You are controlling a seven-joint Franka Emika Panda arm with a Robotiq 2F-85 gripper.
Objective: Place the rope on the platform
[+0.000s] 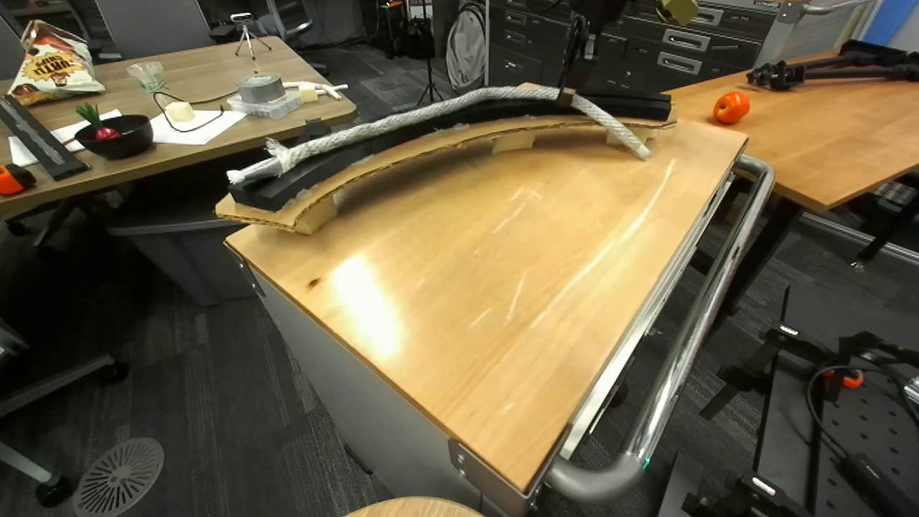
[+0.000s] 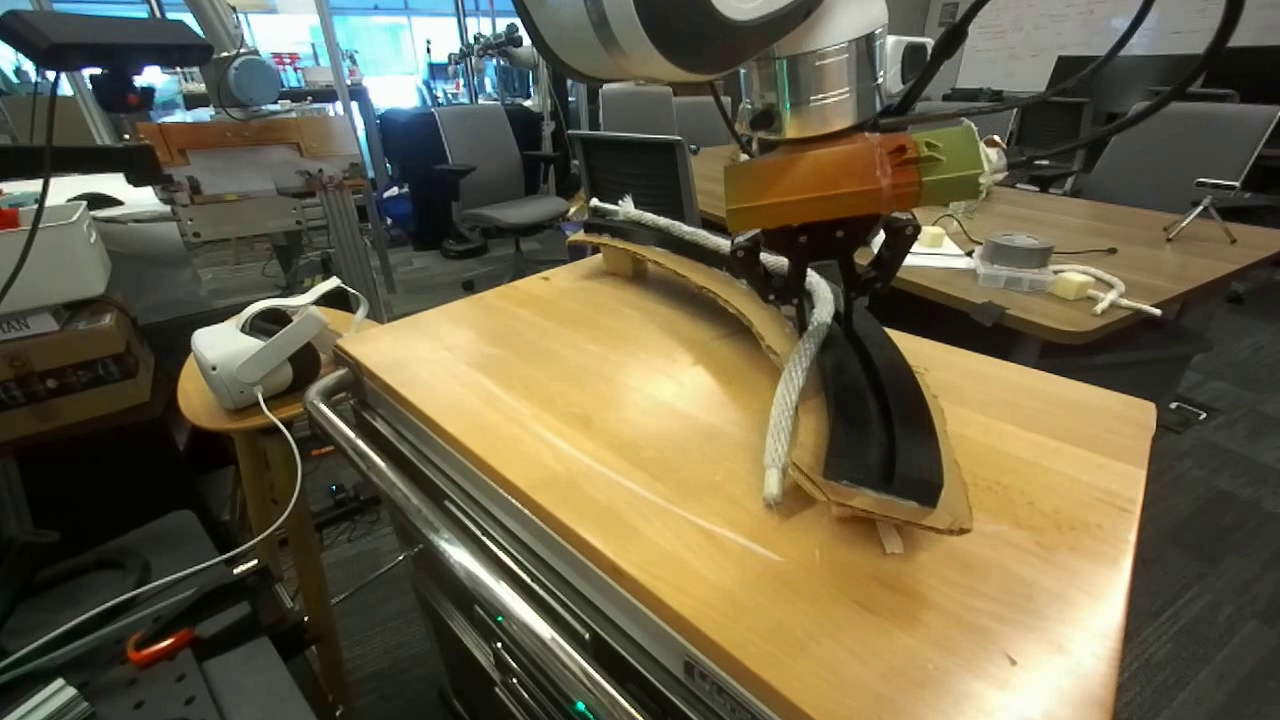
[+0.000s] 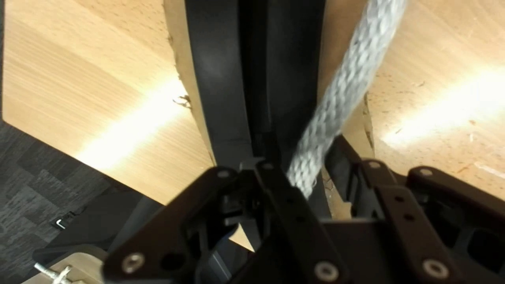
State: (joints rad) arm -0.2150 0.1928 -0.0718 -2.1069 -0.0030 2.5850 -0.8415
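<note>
Rope: thick pale grey-silver braided rope (image 1: 431, 111), coarse weave, frayed at one tip. Platform: long black arc-shaped strip (image 2: 850, 430), grooved lengthwise, on tan corrugated cardboard edging (image 2: 720, 288), raised on pale blocks (image 1: 513, 141). Carried by a glossy, scratched light-wood tabletop (image 1: 502, 287); one platform end sits at a corner opposite the shiny tubular metal handle (image 1: 696, 327). Room: dark grey carpet (image 1: 230, 402); white VR headset (image 2: 235, 360) on a round wooden stool (image 2: 212, 412) near a handle-side corner. Black two-finger gripper (image 2: 826, 302) is opening around the rope, above the strip. Frayed length runs over the strip toward that platform-end corner; other end angles off the concave side, down toward the tabletop. Can't tell if it touches.
</note>
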